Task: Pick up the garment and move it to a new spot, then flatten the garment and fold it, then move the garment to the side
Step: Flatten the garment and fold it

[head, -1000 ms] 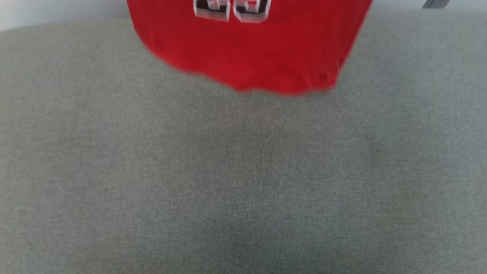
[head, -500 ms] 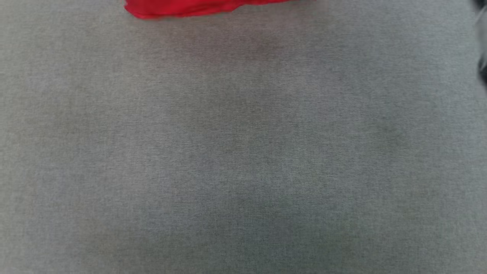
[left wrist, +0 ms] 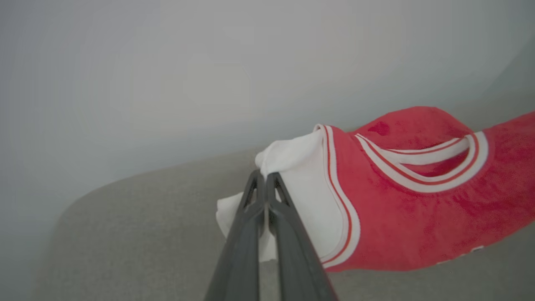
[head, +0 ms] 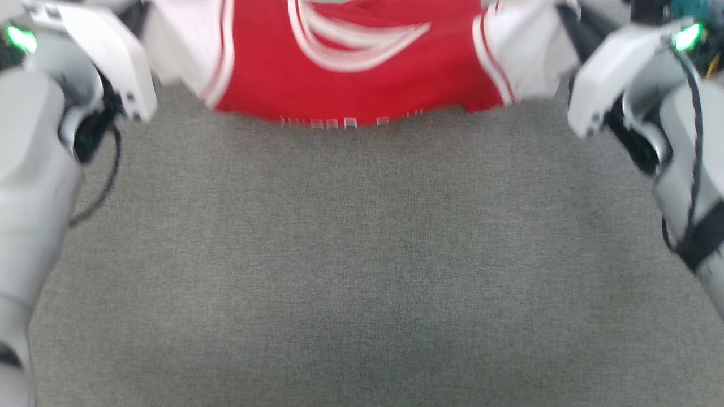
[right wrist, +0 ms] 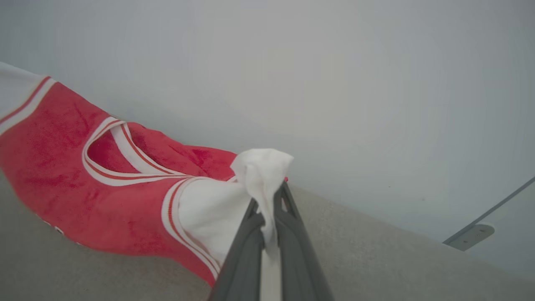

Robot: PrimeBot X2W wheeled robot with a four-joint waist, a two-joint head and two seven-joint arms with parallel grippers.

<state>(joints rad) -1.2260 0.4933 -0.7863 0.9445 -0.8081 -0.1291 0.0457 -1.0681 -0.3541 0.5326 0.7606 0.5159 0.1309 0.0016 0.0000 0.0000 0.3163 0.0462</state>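
Two grippers, one shirt. The left gripper (left wrist: 264, 175) has its two dark fingers pressed tight together on the shirt's left white sleeve (left wrist: 301, 188), and the right gripper (right wrist: 267, 196) is clamped the same way on a bunched bit of the right white sleeve (right wrist: 209, 213). So that's one pinch per sleeve, and the garment (head: 350, 85) hangs stretched between them, chest side toward the head camera.

It sits at the far end of the one big grey fabric surface (head: 362, 254), close to the pale wall (left wrist: 209, 62). In both wrist views its lower red edge looks like it's touching or nearly touching the grey fabric, can't say which. One striped V-neck collar (left wrist: 422, 167) sags open in the middle. A single row of white lettering shows along the bottom fold, too blurry to read.

Two green lights glow in the head view, one on the left wrist (head: 20, 38) and one on the right wrist (head: 685, 38).
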